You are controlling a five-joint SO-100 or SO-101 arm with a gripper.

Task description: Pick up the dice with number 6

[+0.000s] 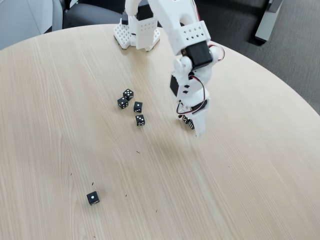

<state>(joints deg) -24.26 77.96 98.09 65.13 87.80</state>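
My white gripper [192, 126] points down at the table, right of centre in the fixed view. A small black die with white pips [188, 121] sits right at its fingertips, partly hidden by the white finger [197, 127]. This looks like the dice with number 6, though its pips are too small to count. Whether the jaws are closed on it or just beside it does not show.
A group of black dice lies left of the gripper [128, 93] [122, 103] [137, 106] [140, 120]. A lone black die showing one pip [92, 198] sits near the front. The arm's base [136, 32] stands at the far edge of the round wooden table [240, 190].
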